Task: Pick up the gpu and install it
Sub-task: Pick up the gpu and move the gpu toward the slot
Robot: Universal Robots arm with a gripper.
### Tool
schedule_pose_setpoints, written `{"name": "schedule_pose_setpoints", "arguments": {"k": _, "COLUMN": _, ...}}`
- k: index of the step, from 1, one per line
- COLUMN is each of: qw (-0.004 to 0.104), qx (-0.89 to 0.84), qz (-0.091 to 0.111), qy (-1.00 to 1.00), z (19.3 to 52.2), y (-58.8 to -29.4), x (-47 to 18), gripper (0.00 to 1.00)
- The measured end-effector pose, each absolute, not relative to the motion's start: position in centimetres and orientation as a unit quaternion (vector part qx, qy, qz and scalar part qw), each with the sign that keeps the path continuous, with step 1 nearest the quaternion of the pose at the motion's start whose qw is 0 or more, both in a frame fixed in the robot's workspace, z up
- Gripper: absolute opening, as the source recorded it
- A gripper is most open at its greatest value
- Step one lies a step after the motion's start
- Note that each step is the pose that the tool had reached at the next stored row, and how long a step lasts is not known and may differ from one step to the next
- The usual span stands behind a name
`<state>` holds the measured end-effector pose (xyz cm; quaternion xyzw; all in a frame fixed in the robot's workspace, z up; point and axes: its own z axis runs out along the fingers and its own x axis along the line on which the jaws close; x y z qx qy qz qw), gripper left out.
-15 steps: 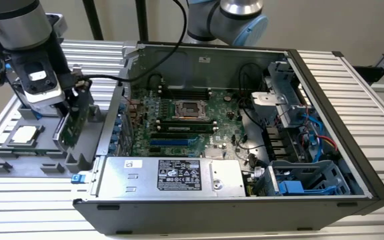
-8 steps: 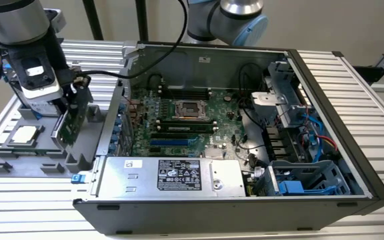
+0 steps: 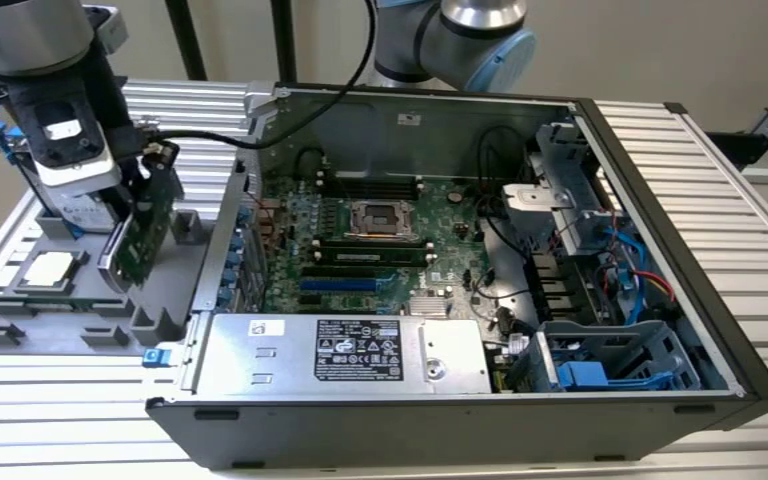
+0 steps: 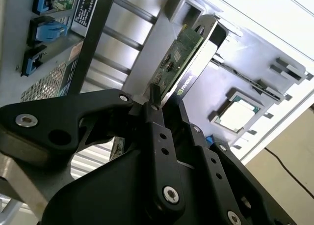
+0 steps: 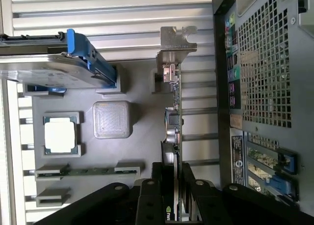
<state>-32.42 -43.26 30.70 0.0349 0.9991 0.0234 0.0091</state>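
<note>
The claw (image 5: 175, 170) is clenching the upright gpu (image 3: 141, 228), holding it seemingly just clear of the grey tray (image 3: 51, 325); pick-up is proceeding, with nothing yet entering the computer case (image 3: 424, 425).

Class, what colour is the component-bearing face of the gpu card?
Green; the gpu shows it best in the second wrist view.

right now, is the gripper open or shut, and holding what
Gripper: shut on the gpu, one finger on each face of the card, which stands on edge at the grey tray.
</note>
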Motion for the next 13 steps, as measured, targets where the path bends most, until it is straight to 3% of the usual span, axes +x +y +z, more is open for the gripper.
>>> {"name": "schedule_pose_setpoints", "arguments": {"k": 13, "qw": 0.009, "qx": 0.035, "qz": 0.023, "qy": 0.999, "z": 32.5, "y": -43.3, "x": -32.4, "gripper": 0.00}}
